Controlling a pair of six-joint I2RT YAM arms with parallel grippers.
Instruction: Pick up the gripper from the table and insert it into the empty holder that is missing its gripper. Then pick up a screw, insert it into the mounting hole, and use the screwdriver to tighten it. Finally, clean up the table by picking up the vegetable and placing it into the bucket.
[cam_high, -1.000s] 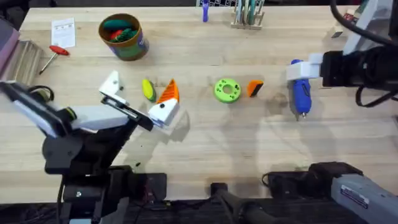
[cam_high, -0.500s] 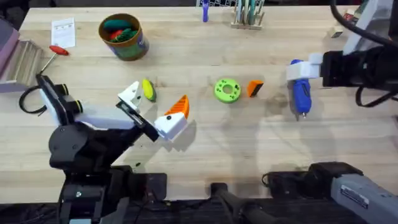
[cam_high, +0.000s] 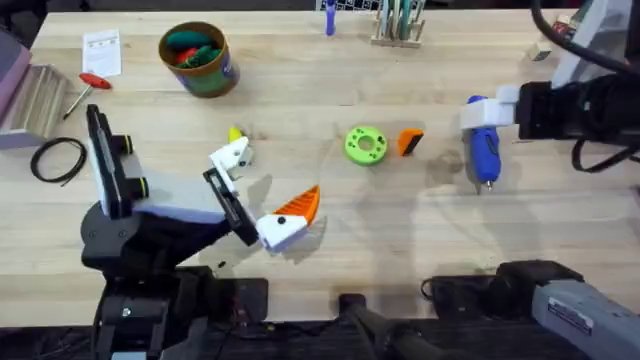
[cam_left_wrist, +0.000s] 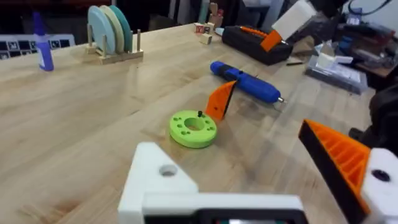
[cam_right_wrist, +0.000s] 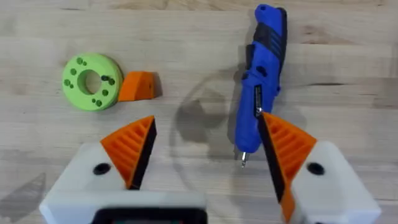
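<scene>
My left gripper (cam_high: 262, 185) stands open over the table's front middle. One finger (cam_left_wrist: 339, 155) carries an orange ribbed pad. The other is a bare white holder (cam_left_wrist: 155, 180) with a hole in it. That holder partly covers the yellow vegetable (cam_high: 235, 135). The small orange gripper (cam_high: 410, 142) lies beside a green disc (cam_high: 365, 145); both also show in the right wrist view, the orange gripper (cam_right_wrist: 137, 86) touching the disc (cam_right_wrist: 92, 82). My right gripper (cam_right_wrist: 208, 149) hangs open above the blue screwdriver (cam_right_wrist: 261, 74), which lies on the table at the right (cam_high: 483, 150). The bucket (cam_high: 197, 58) sits at the back left.
A red-handled screwdriver (cam_high: 95, 82), a paper card (cam_high: 102, 50) and a black cable loop (cam_high: 57, 158) lie at the left. A wooden rack of discs (cam_high: 400, 22) and a blue marker (cam_high: 329, 18) stand along the back edge.
My left gripper has swung right and toward the front edge, turning at the wrist, and its bare finger now overlaps the vegetable. The right arm and the loose parts have not moved.
</scene>
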